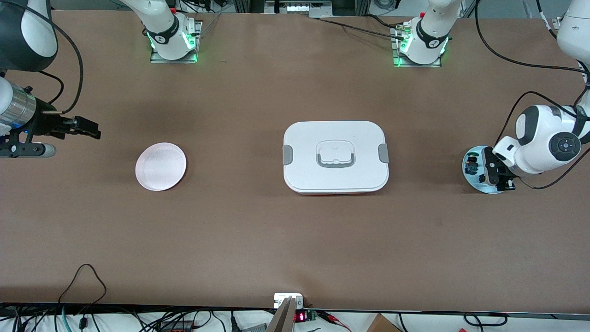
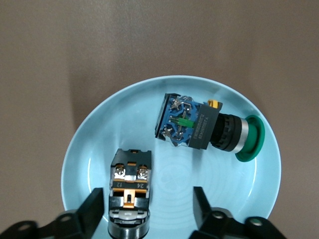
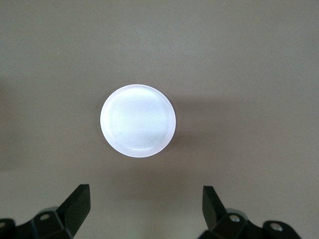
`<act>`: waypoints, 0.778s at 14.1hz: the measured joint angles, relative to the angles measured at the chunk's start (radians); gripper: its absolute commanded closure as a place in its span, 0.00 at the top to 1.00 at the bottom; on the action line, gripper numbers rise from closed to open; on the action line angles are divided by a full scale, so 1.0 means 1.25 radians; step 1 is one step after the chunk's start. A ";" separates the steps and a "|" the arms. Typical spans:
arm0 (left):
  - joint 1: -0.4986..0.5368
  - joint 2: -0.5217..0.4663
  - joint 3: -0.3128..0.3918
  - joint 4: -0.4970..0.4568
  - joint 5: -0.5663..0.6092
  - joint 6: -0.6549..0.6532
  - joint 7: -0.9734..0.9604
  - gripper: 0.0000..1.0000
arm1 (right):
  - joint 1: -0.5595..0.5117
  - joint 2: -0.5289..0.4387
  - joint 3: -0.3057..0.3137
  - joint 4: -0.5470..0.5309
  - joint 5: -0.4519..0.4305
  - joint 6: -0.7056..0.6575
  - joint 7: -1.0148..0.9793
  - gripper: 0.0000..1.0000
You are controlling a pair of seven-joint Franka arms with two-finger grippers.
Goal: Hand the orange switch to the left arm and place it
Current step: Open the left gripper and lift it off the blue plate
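One box (image 1: 335,157) is sitting closed at the middle of the surface (image 1: 258,240). Two plates are lying on the surface, one toward each end. The white plate (image 1: 161,166), toward the right arm's end, is carrying nothing. The blue plate (image 2: 94,144), toward the left arm's end, is carrying two switches. The orange switch (image 2: 129,191) is lying on that plate, apart from the green switch (image 2: 207,128).

The left pincer (image 2: 147,209) is hanging low over the blue plate with its fingers (image 2: 92,209) spread, standing on either side of the orange switch and not pinching it. The right pincer (image 3: 147,209) is waiting above the surface near the white plate, fingers spread and holding nothing.
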 measured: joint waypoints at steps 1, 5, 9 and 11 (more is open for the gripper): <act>0.000 0.000 -0.001 0.000 0.000 0.000 0.002 1.00 | 0.000 -0.007 0.001 0.002 0.000 0.002 0.000 1.00; 0.005 -0.014 -0.034 0.019 0.000 -0.032 0.004 1.00 | 0.000 -0.018 0.001 0.044 0.000 -0.037 0.000 1.00; 0.006 -0.072 -0.098 0.111 -0.064 -0.250 -0.029 1.00 | 0.002 -0.018 0.004 0.053 -0.001 -0.041 0.000 1.00; 0.005 -0.088 -0.121 0.168 -0.099 -0.367 -0.094 1.00 | 0.005 -0.018 0.008 0.055 -0.001 -0.042 0.001 1.00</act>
